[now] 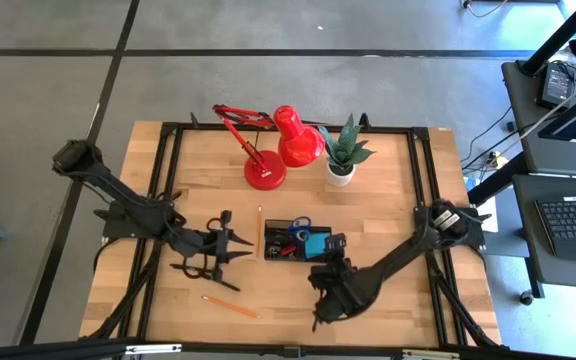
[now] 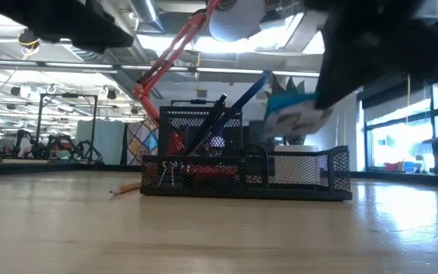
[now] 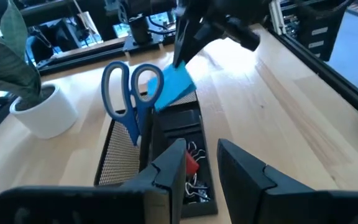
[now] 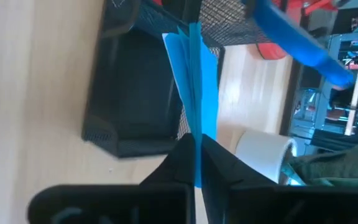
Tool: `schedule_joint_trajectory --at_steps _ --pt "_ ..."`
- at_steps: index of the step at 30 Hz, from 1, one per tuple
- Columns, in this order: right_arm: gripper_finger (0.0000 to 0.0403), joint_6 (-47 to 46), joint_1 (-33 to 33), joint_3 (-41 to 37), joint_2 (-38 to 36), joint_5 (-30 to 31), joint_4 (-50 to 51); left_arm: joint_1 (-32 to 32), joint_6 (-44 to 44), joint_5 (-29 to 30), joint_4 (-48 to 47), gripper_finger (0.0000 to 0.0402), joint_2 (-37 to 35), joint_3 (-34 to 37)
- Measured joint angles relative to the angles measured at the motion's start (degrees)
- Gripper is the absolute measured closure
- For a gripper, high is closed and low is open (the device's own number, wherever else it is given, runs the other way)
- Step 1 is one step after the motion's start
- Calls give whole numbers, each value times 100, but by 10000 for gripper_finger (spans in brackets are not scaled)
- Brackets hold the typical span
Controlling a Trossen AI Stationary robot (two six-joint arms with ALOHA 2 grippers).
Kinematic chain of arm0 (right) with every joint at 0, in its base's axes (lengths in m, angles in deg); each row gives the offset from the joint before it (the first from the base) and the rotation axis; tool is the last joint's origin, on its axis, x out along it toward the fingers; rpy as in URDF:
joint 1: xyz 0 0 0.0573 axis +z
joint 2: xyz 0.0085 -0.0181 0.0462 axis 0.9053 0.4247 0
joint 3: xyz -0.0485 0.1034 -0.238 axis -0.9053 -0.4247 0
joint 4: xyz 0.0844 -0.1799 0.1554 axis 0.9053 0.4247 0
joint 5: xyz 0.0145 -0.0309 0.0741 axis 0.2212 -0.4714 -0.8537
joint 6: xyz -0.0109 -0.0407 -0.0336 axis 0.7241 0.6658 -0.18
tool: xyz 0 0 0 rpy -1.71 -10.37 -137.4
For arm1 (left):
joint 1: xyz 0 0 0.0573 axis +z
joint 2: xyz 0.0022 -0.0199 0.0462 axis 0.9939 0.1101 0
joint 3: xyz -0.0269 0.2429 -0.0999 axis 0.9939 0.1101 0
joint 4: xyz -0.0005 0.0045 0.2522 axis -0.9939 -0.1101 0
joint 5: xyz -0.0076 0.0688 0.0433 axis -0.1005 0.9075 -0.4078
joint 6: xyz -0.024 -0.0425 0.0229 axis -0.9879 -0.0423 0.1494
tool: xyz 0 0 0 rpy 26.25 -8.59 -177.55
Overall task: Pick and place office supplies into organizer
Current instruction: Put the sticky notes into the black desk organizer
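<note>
My right gripper [image 4: 194, 158] is clenched on the blue note pad [image 4: 194, 81], pinching it edge-on by one margin so the sheets stand out ahead of my fingertips. Just beyond the pad's far edge lies the organizer [image 4: 114, 134], its open black compartment directly under and a little to one side of what I carry. In the high view my right gripper [image 1: 330, 262] hangs at the organizer's [image 1: 278, 255] near corner with the pad [image 1: 317, 243] over its end compartment.

I judge the pad light and soft: a thin stack of paper that fans and bends if I squeeze only a corner. Its faces are smooth enough to slide between my pads, so the hold is best kept deep on the margin, flat across the stack. It is not fragile, though its corners could crumple against the mesh wall. I would lower it squarely into the compartment before letting go.

My left gripper [image 3: 201, 171] hovers on the organizer's other side, jaws parted and grasping nothing. Just ahead of it, inside the tray, sit the small red eraser [image 3: 191, 165] and wire clips [image 3: 194, 186]. Further off stand the blue-handled scissors [image 3: 132, 93], handles up in the tall cup.
</note>
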Motion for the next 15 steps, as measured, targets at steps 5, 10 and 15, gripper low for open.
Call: schedule_joint_trajectory --at_steps 5,10,15 --pt "392 329 -299 -303 1 -90 -513 0 -20 0 166 315 0 141" --pt "392 404 -531 -473 2 -146 -729 0 -96 0 151 316 0 156" --pt "392 454 -645 -653 4 -323 -1044 0 -104 -11 131 316 0 156"
